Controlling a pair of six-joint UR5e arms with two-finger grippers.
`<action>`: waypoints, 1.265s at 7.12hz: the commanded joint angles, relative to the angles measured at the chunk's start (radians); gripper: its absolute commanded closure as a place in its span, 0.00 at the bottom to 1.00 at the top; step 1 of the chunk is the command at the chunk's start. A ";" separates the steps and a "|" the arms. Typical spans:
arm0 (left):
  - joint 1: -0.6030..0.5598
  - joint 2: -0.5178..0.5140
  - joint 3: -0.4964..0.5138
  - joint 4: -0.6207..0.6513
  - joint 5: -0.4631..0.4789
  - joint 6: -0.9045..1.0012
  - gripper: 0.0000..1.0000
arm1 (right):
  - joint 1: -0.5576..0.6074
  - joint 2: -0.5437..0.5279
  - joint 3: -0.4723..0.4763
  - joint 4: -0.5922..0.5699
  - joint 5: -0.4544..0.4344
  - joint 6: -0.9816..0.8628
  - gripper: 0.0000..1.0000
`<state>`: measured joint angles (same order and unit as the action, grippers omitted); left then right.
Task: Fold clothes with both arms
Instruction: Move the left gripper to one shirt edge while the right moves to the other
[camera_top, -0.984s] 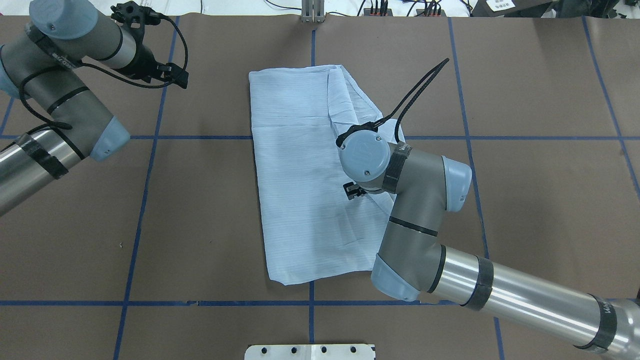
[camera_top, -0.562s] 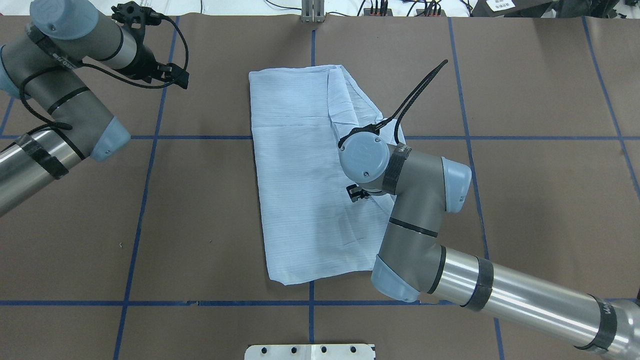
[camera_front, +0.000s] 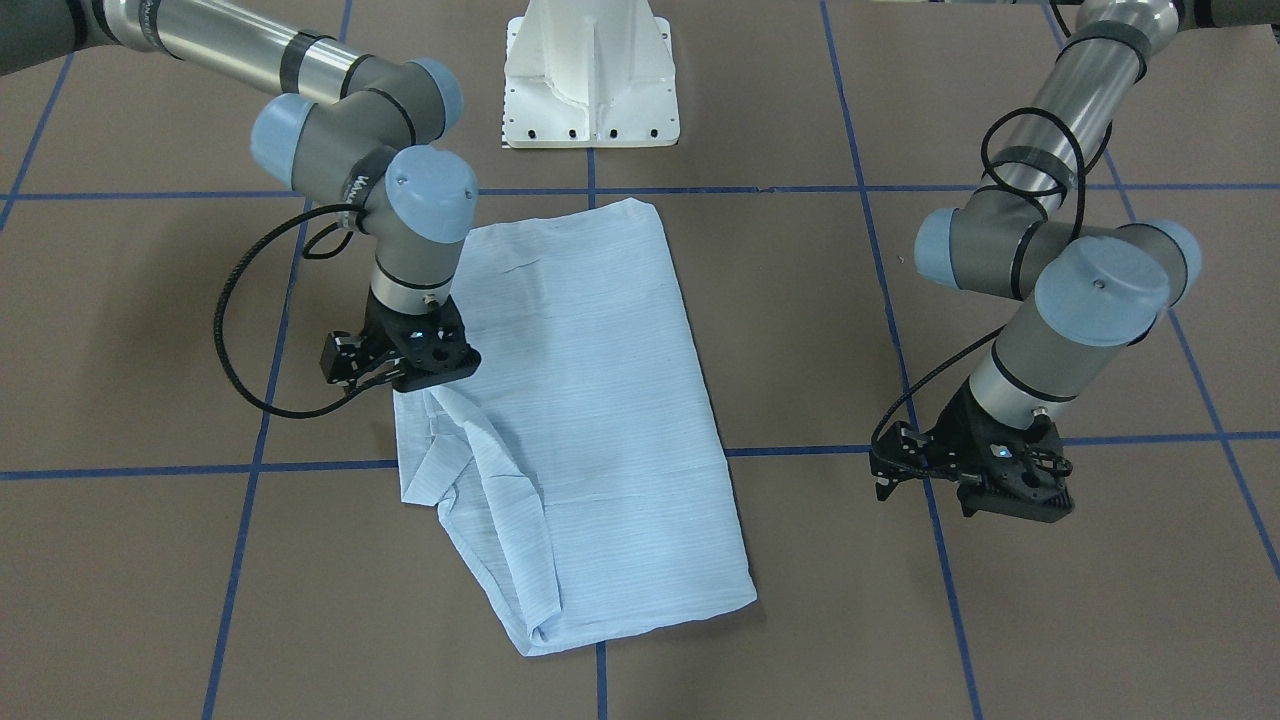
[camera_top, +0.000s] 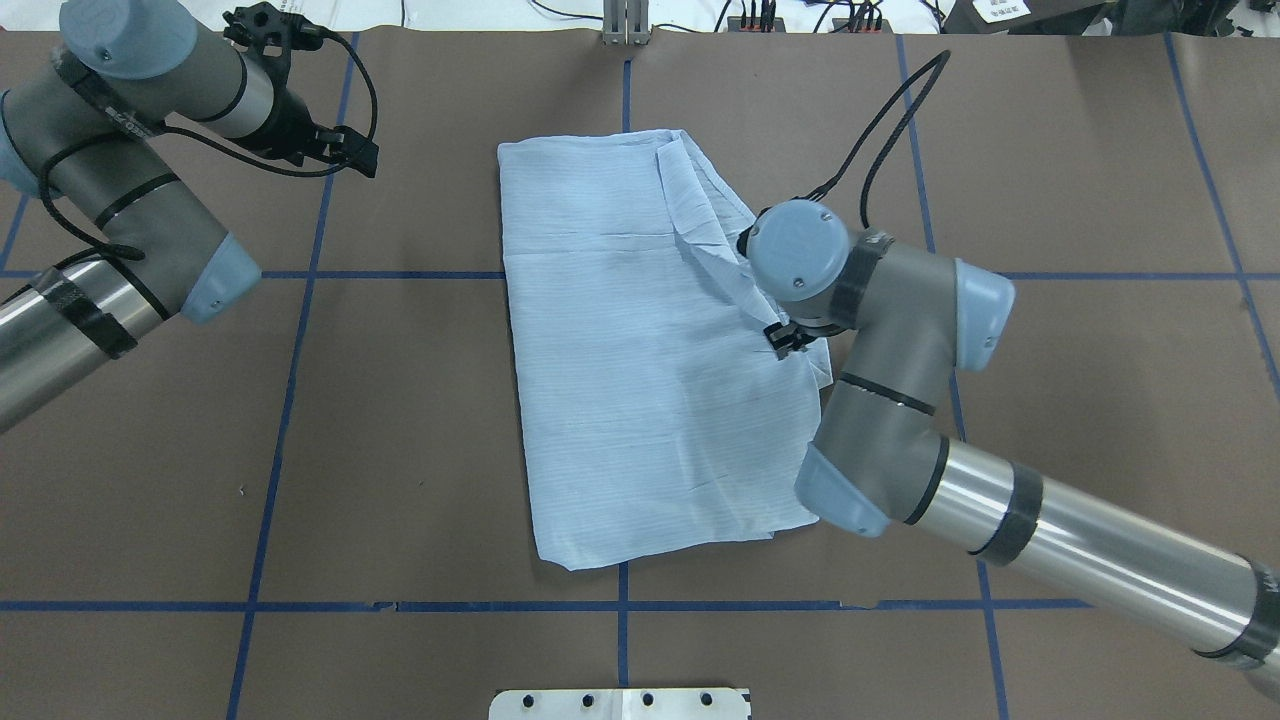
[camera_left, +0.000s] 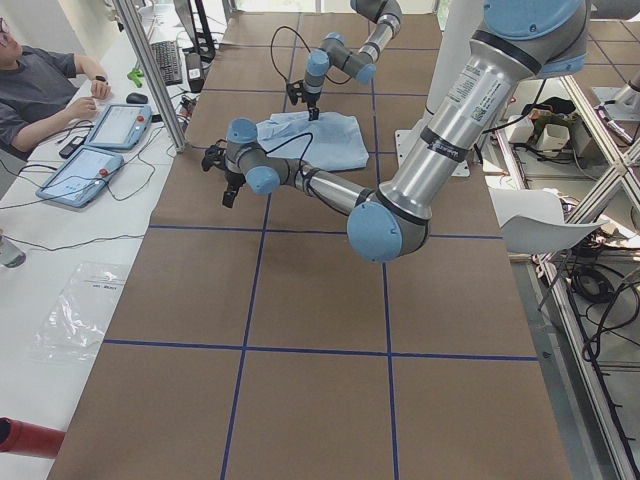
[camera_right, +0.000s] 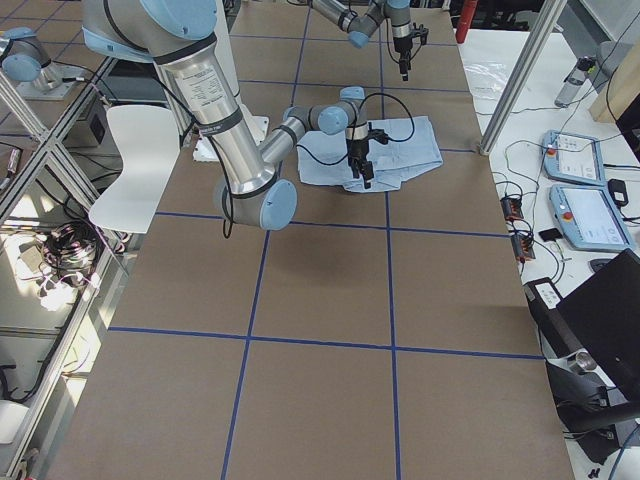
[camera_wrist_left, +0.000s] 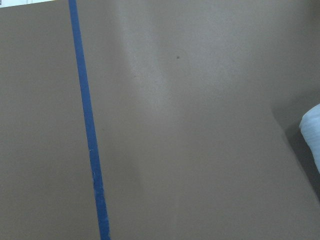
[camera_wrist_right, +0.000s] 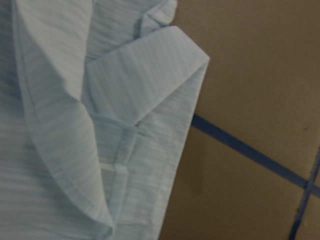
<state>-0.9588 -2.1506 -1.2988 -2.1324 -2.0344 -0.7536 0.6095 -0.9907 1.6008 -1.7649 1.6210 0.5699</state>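
Light blue striped shirt (camera_top: 640, 370) lies folded into a long rectangle at frame centre of the overhead view, flat on the brown table (camera_top: 400, 420) with its blue tape grid lines (camera_top: 290, 400). Shirt's upper right part is bunched, a loose flap of fabric (camera_top: 715, 235) rucked up along that edge; in the front-facing view the same creased flap (camera_front: 470, 450) shows at lower left of the shirt.

Right gripper (camera_front: 400, 365) sits at the shirt's edge, left of centre in the front-facing view, pointing down, right over the rucked fabric. Fingers mostly hidden by the gripper body, so cannot tell how far open it is, but it is not clenched on the cloth. Overhead, the right arm (camera_top: 880, 350) comes in from lower right, wrist covering the shirt's right edge. Right wrist view: folded hem and a triangular flap (camera_wrist_right: 145, 80) against the table, blue line at right.

Left gripper (camera_top: 330, 145) is at upper left of the overhead view, well apart from the shirt, over bare table; how far open it is cannot be told, but it holds nothing. Left wrist view shows only table and one blue tape line (camera_wrist_left: 87, 130), a sliver of shirt (camera_wrist_left: 312, 122) at the right edge.
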 joint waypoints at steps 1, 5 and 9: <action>0.000 0.000 -0.008 0.006 -0.001 -0.003 0.00 | 0.105 -0.120 0.066 0.015 0.014 -0.166 0.00; 0.100 0.047 -0.181 0.011 -0.062 -0.226 0.00 | 0.168 -0.128 0.077 0.256 0.321 0.128 0.00; 0.424 0.104 -0.434 0.161 0.055 -0.594 0.00 | 0.158 -0.135 0.105 0.323 0.364 0.355 0.00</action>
<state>-0.6395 -2.0507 -1.6852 -2.0215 -2.0460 -1.2573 0.7730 -1.1252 1.6925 -1.4463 1.9801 0.8873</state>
